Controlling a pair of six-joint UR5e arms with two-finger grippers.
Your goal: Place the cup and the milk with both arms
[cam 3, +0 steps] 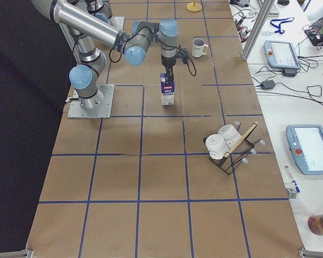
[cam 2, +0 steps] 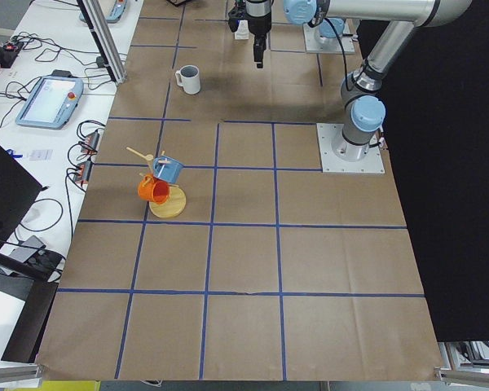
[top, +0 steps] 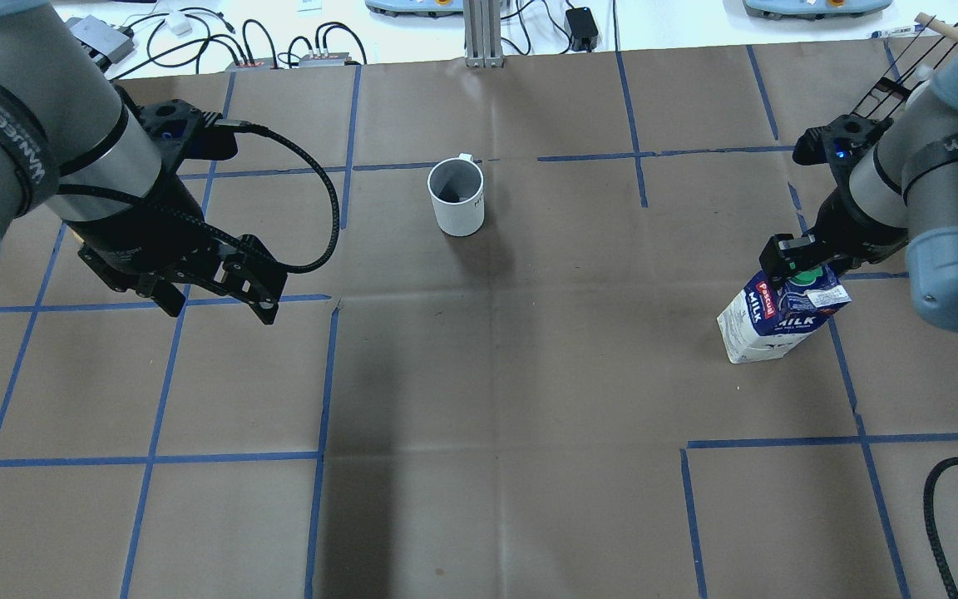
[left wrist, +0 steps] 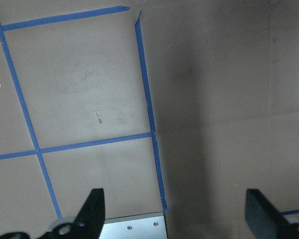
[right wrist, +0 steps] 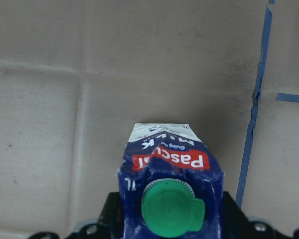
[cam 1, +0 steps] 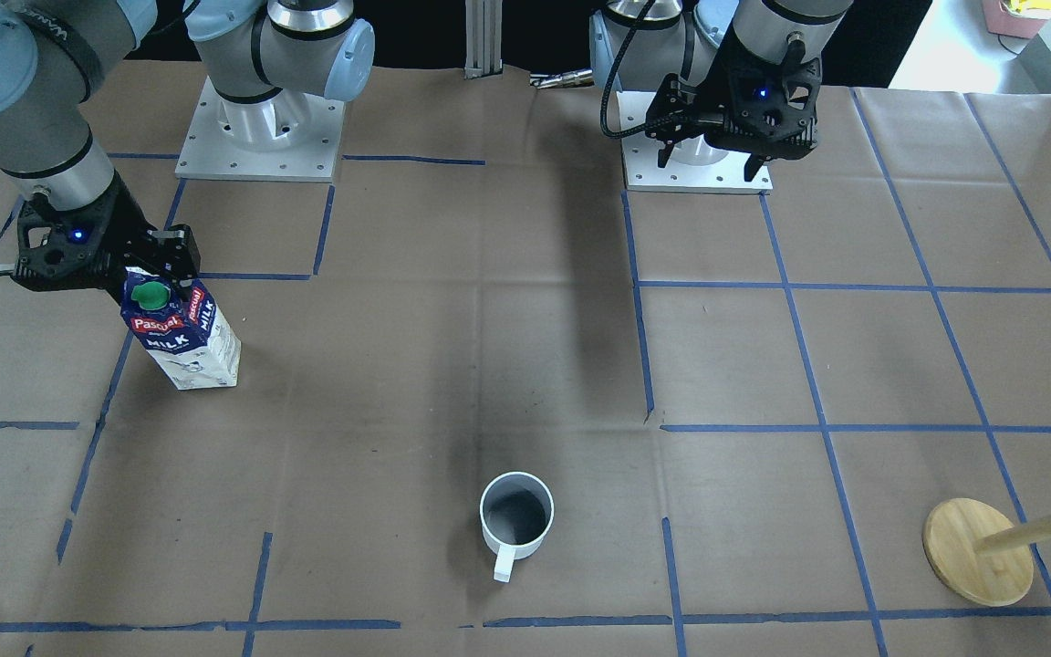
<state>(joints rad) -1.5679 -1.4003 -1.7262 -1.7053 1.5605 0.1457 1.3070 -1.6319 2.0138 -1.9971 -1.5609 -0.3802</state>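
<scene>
Brown paper, creased and taped into a blue grid, covers the surface (cam 1: 452, 365). From the front-facing camera, the right claw (cam 1: 161, 269) is closing on the top of a tall gable-top milk carton (cam 1: 186, 342), dark blue above and white below, with a round green cap (cam 1: 151, 294); whether its base touches the paper I cannot tell. A white ceramic cup (cam 1: 515, 520) with a dark grey inside stands upright mid-surface, well apart from the milk carton, its loop handle pointing away from the robot. The left claw (cam 1: 708, 166) hangs empty on the robot's side. Overhead, the left claw is spread wide above bare paper, well apart from the cup. The right-side camera shows the milk carton upright beneath the near arm. The left wrist camera sees two black fingertips (left wrist: 90, 211) far apart over the grid. The right wrist camera looks down on the ribbed cap and on card that seems slightly buckled by the squeeze. I judge that grasping the milk to pick it up is the step in hand. Thin card yields, so grip it gently, then lift it straight without dragging. The glazed cup looks hard and slick, so its wall or handle needs a square, centred pinch.
</scene>
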